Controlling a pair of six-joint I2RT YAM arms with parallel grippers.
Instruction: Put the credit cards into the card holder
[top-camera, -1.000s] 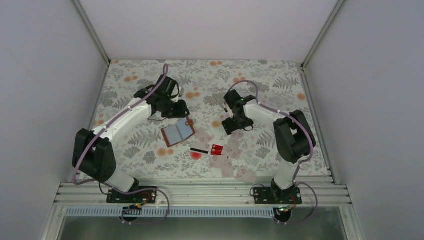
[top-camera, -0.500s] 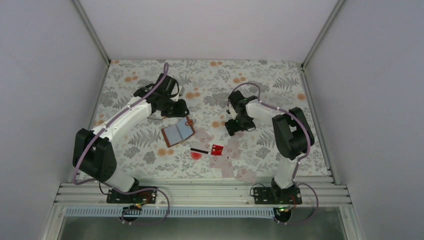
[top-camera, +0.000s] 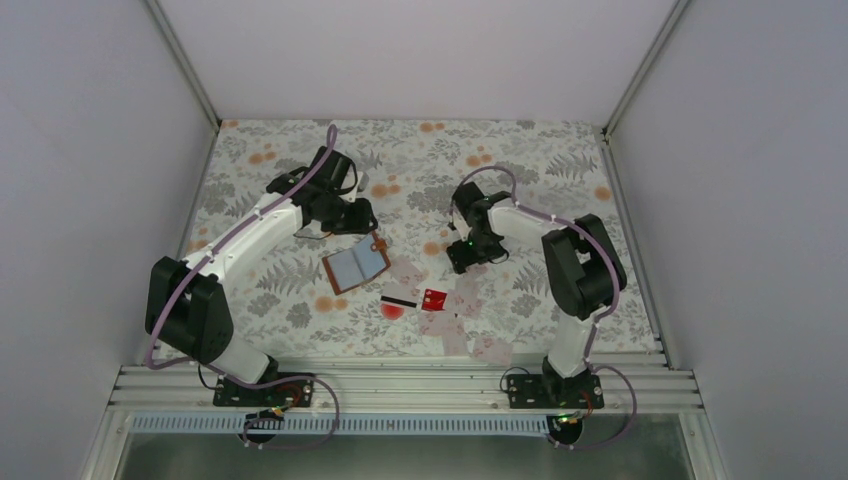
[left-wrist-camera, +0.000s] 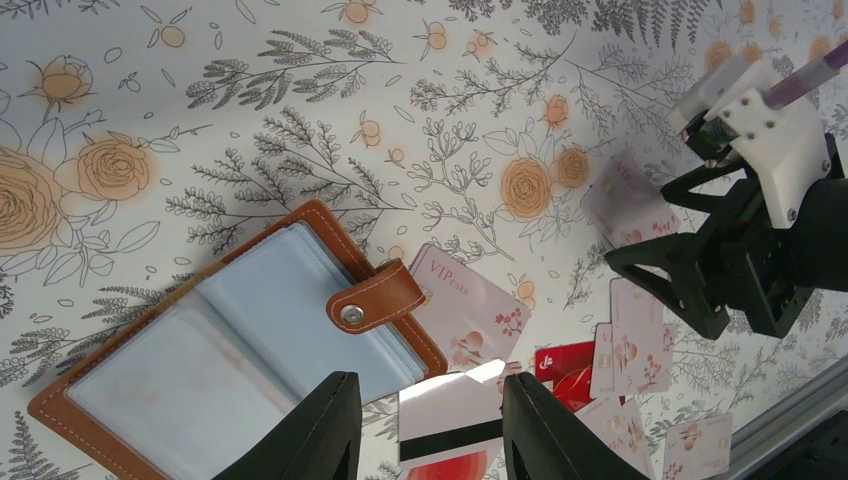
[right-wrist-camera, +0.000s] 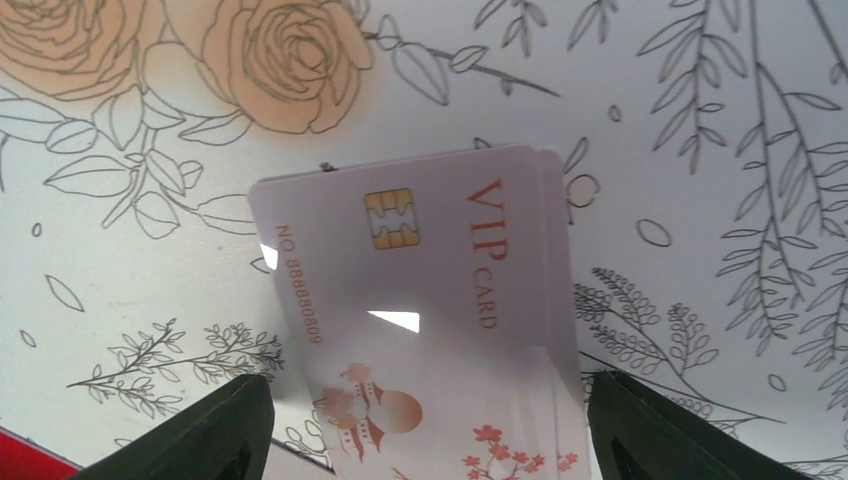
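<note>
The card holder (left-wrist-camera: 230, 370) lies spread open on the desk (top-camera: 420, 150), pockets up to receive; the left hand (left-wrist-camera: 428, 388) hovers by its strap (left-wrist-camera: 380, 300), fingers part-spread and empty, seemingly placed to steady it; the credit cards (top-camera: 445, 305) lie scattered just right of it; the right hand (right-wrist-camera: 428, 390) straddles a few overlapping pale cards (right-wrist-camera: 420, 290), fingers wide apart, gripping nothing yet, lined up for a pinch.

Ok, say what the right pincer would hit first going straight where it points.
The pale pink rectangular plastic VIP card, framed by the open right pincer; distance unclear.
</note>
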